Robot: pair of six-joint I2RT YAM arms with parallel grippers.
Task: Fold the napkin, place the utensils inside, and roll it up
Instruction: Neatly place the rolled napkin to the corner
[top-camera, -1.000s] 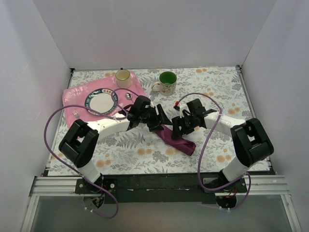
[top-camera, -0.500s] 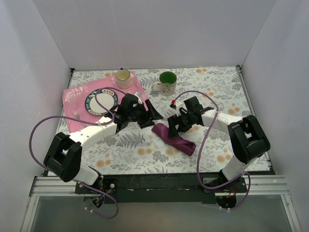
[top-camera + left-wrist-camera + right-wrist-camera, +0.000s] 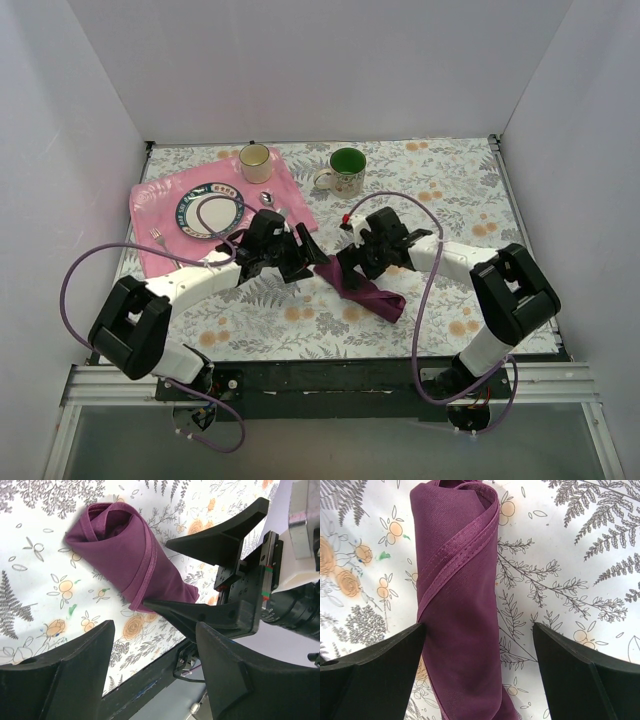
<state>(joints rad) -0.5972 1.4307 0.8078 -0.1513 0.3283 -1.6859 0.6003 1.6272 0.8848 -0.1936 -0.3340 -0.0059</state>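
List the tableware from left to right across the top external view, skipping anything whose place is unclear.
fork → plate → beige cup → green mug

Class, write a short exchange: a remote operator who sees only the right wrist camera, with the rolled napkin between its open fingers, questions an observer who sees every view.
Operator: Where is the left gripper?
Observer: The left gripper is open and empty, just left of the far end of the napkin roll.
Operator: Any utensils outside the roll?
Observer: A fork lies on the pink mat, left of the plate.
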